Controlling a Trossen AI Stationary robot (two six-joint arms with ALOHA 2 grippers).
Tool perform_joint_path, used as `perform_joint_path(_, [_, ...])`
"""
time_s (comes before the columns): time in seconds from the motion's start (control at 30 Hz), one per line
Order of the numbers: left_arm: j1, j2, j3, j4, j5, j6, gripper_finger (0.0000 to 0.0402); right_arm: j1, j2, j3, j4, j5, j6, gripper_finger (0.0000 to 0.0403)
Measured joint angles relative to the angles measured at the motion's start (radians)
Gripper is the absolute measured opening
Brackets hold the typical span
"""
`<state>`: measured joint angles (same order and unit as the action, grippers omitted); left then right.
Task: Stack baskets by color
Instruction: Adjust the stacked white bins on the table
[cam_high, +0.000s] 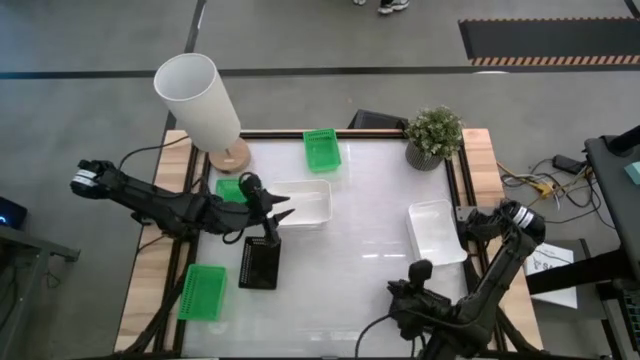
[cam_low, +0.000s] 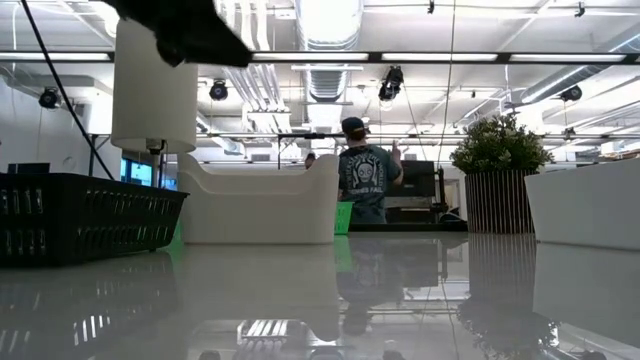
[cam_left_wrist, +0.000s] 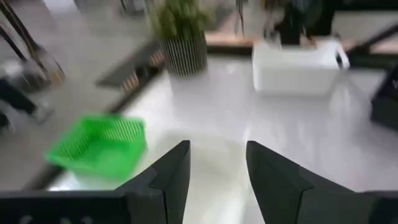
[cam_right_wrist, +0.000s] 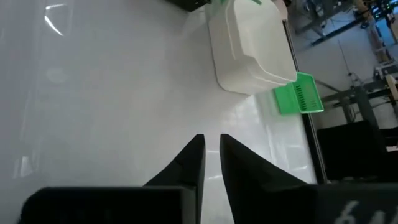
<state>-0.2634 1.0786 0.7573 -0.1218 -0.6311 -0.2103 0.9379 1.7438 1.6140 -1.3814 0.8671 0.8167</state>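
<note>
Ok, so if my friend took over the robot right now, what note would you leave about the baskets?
Left gripper: fingers open, empty, over the middle white basket.
Right gripper: fingers almost together, empty, above bare table near the front.
Greens all sit apart: back green basket, green basket under the left arm, front-left green basket.
Black basket is in front of the left gripper; right white basket is on the right side.
Done: none of the white or black ones are stacked yet.
Left: gather the greens, join the whites.
</note>
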Motion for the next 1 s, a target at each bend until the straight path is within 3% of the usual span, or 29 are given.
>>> perform_joint_path(0.23, [0.0,0.002,0.075,-0.344,0.126,-0.158,0.0141,-0.015,-0.175,-0.201,0.195,0.054,-0.114,0.0027])
perform_joint_path(0.4, [0.006,0.008,0.166,-0.587,0.143,-0.226,0.0141,-0.05,-0.328,-0.355,0.408,0.073,-0.258,0.0027])
perform_joint_path(0.5, [0.028,0.028,0.206,-0.559,0.136,-0.229,0.0141,-0.071,-0.418,-0.437,0.517,0.08,-0.353,0.0027])
perform_joint_path(0.73, [0.13,0.144,0.276,-0.242,0.13,-0.05,0.0141,-0.088,-0.587,-0.619,0.758,0.077,-0.553,0.0027])
perform_joint_path(0.9, [0.245,0.297,0.406,-0.198,0.14,0.033,0.0141,-0.088,-0.665,-0.701,0.811,0.076,-0.582,0.0027])
perform_joint_path(1.0, [0.319,0.401,0.499,-0.206,0.202,0.094,0.0141,-0.088,-0.693,-0.728,0.812,0.076,-0.588,0.0027])
